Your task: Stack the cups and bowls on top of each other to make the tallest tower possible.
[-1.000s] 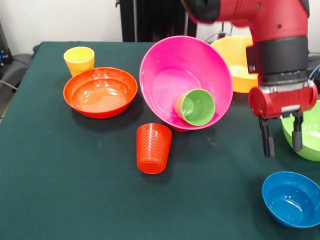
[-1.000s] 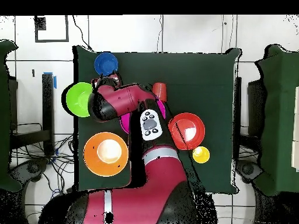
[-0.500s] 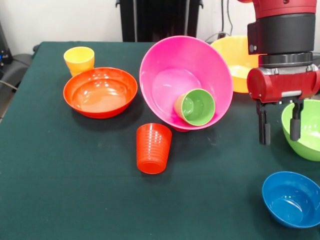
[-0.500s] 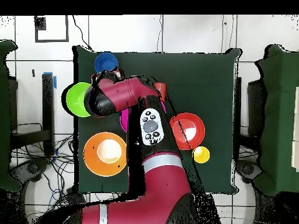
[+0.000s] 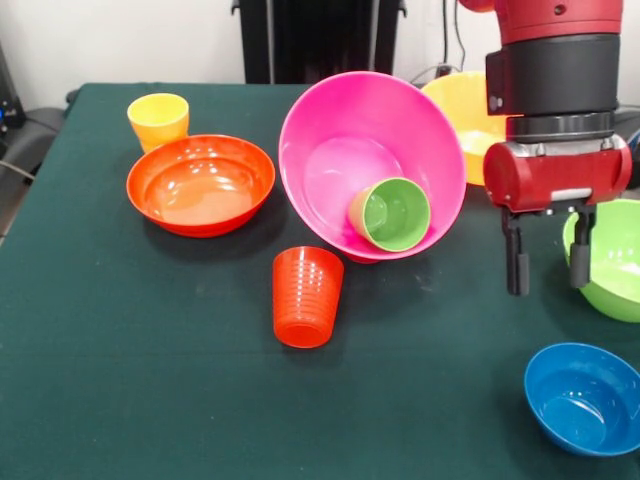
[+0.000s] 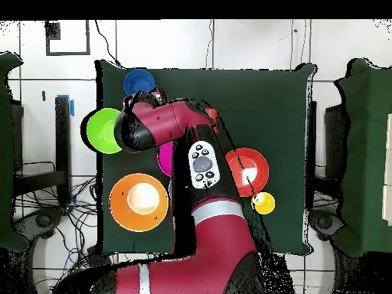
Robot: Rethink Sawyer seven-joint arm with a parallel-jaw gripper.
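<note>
dark green cloth spreads under my gripper (image 5: 545, 268), whose jaws hang apart and empty beside the lime green bowl (image 5: 610, 258), so i judge i should move away from it, still open, toward the tilted pink bowl (image 5: 340, 150).

The red arm (image 6: 164, 126) sprawls across the green table (image 6: 260, 99), hiding most of the pink bowl (image 6: 164, 158). Around it sit a blue bowl (image 6: 138, 80), lime bowl (image 6: 102, 130), yellow-orange bowl (image 6: 138, 202), red-orange bowl (image 6: 249, 173) and yellow cup (image 6: 263, 203).
</note>
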